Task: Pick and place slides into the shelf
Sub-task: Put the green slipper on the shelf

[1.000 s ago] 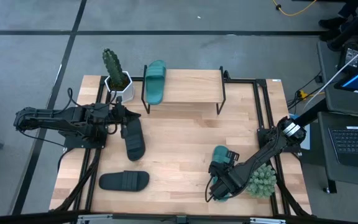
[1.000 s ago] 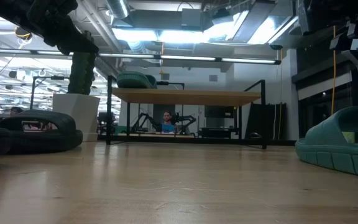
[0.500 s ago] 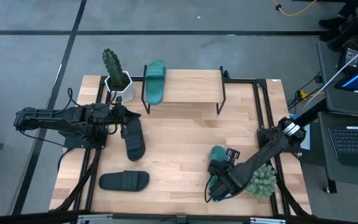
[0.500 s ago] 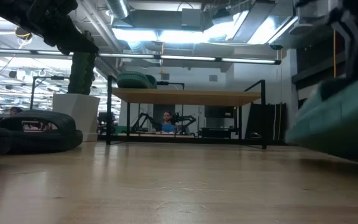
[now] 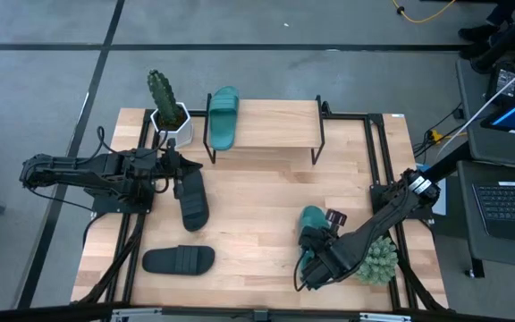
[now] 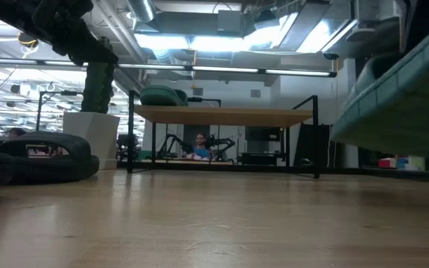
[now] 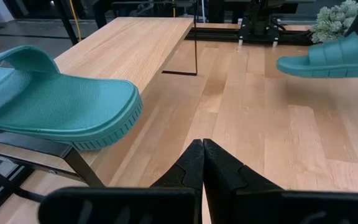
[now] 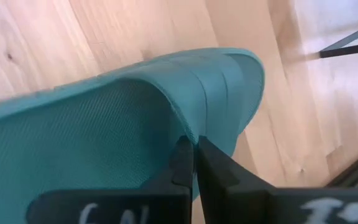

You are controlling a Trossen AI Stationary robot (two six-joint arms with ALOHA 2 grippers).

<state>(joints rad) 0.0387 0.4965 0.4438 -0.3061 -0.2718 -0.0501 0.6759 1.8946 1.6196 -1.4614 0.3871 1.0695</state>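
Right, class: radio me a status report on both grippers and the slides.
Right gripper shut on teal slide, lifted off table. Left gripper shut, empty, beside black slide. One teal slide on shelf. Route to shelf looks open.

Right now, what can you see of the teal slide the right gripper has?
The teal slide looks like matte rubber, with a wide ribbed strap and a fine dotted footbed. The right gripper is shut on the strap's edge. The low view shows its ribbed sole tilted and clear of the table; the left wrist view shows it airborne. It hangs near the table's front right, beside a spiky green plant.
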